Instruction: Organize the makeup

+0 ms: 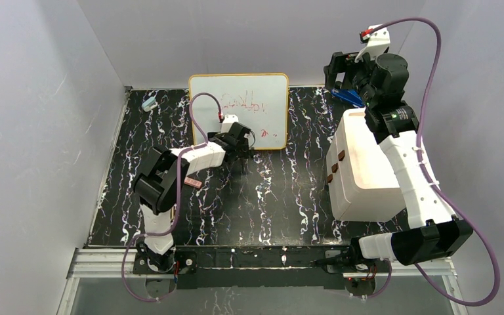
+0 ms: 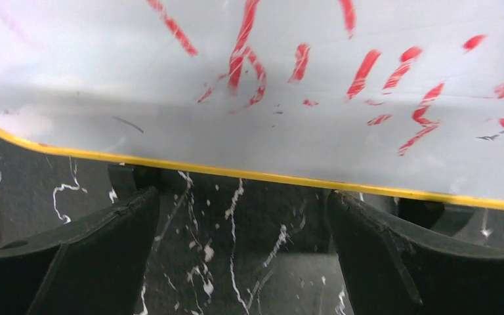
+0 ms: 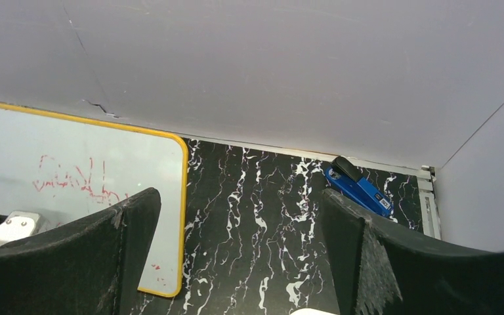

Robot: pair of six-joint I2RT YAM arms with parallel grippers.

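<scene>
**Black Marbled Tabletop, Both Claws Spread Wide**

Black marbled table (image 1: 269, 197) is enclosed by pale grey walls. A yellow-framed whiteboard (image 1: 238, 111), scrawled with red marks, is seen at 12 o'clock on it. The left gripper (image 2: 239, 197) is held low at the board's near edge. Its fingers are spread wide, and only bare table is seen between them. The right gripper (image 3: 236, 197) is held high above the 1 o'clock corner, likewise spread wide, with nothing gripped.

A white bin (image 1: 361, 200) is set at 3 o'clock, beneath the right arm. Three small brown pieces (image 1: 335, 167) are seen along its left wall; what they are cannot be told.

Of the task's things, only a pink flat palette (image 1: 193, 182) can be made out. It is lying on the table at 9 o'clock, just beside the left arm's elbow and well apart from the bin.

A blue object (image 3: 359, 187) is seen by the back wall at 1 o'clock. A small pale-blue object (image 1: 149, 104) is seen at 10 o'clock, in the far left corner.
</scene>
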